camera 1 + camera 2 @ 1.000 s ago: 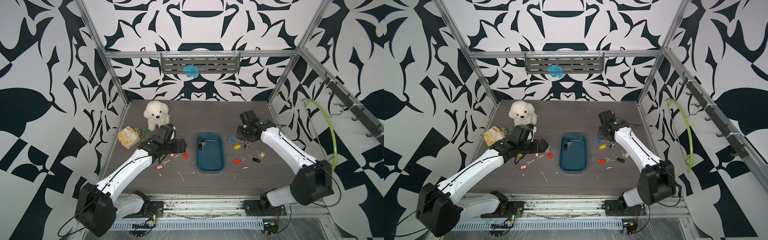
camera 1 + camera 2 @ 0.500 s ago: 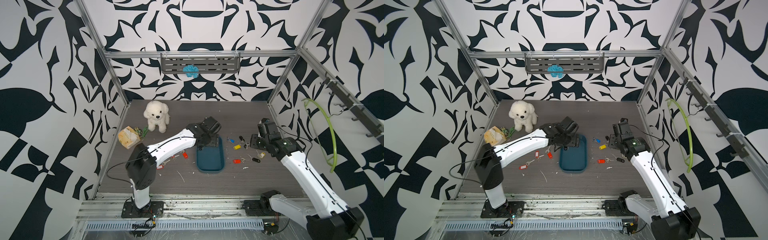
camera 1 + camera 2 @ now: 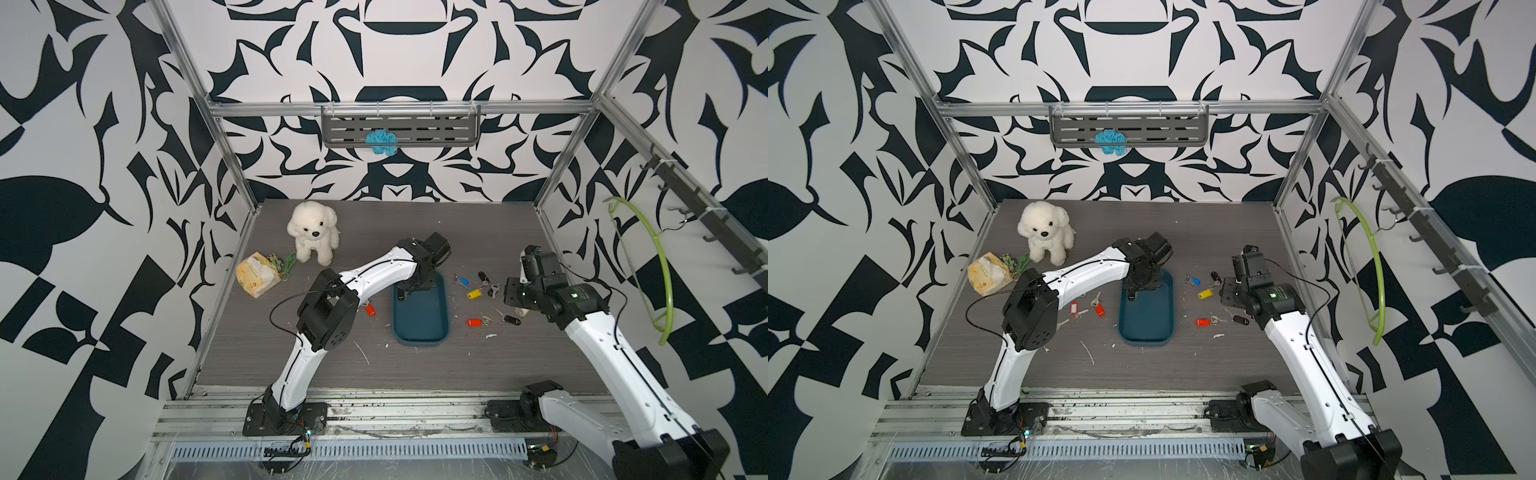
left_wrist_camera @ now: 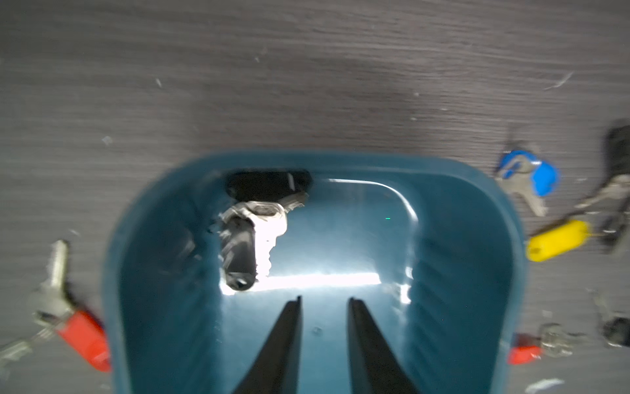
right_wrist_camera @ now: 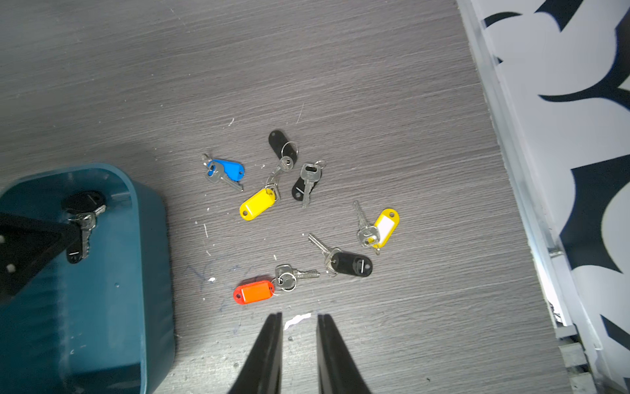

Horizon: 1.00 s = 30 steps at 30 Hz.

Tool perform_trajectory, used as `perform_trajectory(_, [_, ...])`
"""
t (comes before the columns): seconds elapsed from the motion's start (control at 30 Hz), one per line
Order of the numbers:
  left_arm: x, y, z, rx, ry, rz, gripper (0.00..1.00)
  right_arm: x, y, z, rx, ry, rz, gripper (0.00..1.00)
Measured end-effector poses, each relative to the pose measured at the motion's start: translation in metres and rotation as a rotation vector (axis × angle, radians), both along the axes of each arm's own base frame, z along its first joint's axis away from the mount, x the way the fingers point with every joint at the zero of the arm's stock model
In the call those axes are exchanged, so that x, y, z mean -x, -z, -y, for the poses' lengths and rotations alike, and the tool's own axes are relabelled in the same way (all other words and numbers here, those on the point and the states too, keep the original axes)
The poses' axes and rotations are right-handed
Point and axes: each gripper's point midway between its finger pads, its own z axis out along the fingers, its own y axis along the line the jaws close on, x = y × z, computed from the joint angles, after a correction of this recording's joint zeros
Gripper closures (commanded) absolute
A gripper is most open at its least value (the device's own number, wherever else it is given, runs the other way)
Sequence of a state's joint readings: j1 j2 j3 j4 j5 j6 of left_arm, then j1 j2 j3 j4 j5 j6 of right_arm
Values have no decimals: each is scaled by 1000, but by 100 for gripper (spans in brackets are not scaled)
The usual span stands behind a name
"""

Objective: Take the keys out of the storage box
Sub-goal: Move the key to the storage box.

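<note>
The step in hand looks like one of the last picks. Two sets of keys (image 4: 254,221), each a silver key on a black fob, lie at the far end of the box (image 4: 477,191), close to the end wall. The other keys lie out on the bench (image 5: 409,102). One cluster, among them a blue tag (image 5: 226,169) and a yellow tag (image 5: 257,203), is to the right of the box, and a few red tags (image 3: 1075,309) are to its left.

The left jaws hang low inside the box, short of the keys, narrowly parted and holding nothing. The right jaws hang over the bench near the right cluster, also narrowly parted and empty.

The next move probably calls for the left jaws to widen, reach a fob, close on it and lift it over the wall. The keys lie flat near that wall, so there is little room.

The left wrist view, though blurred, shows the gap between jaws and keys. In both top views the left arm (image 3: 374,270) hides most of it. The right wrist view shows the keys from the side, with a left finger beside them. Whether they touch cannot be told.
</note>
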<state>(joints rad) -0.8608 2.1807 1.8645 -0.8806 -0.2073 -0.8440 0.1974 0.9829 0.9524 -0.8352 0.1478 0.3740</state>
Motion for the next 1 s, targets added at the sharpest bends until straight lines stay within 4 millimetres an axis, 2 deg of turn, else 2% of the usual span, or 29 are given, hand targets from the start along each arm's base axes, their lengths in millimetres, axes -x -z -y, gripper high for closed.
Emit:
perform_trajectory(0.03, [-4, 3, -4, -10, -13, -1, 100, 0, 1, -1, -4, -4, 0, 79])
perform_trajectory(0.27, [-18, 28, -22, -114, -28, -7, 100, 1, 7, -4, -18, -17, -13, 81])
perform_trajectory(0.4, [-17, 43, -23, -153, -18, -26, 100, 1, 7, -5, -24, -20, -14, 81])
perform_trajectory(0.6, [-17, 45, -18, -142, -13, -36, 100, 1, 7, -5, -25, -23, -13, 81])
perform_trajectory(0.8, [-2, 49, 3, -75, 0, -72, 100, 1, 6, -5, -25, -25, -12, 81])
perform_trajectory(1.0, [36, 47, 46, -3, 78, -96, 100, 1, 6, -5, -25, -25, -12, 81])
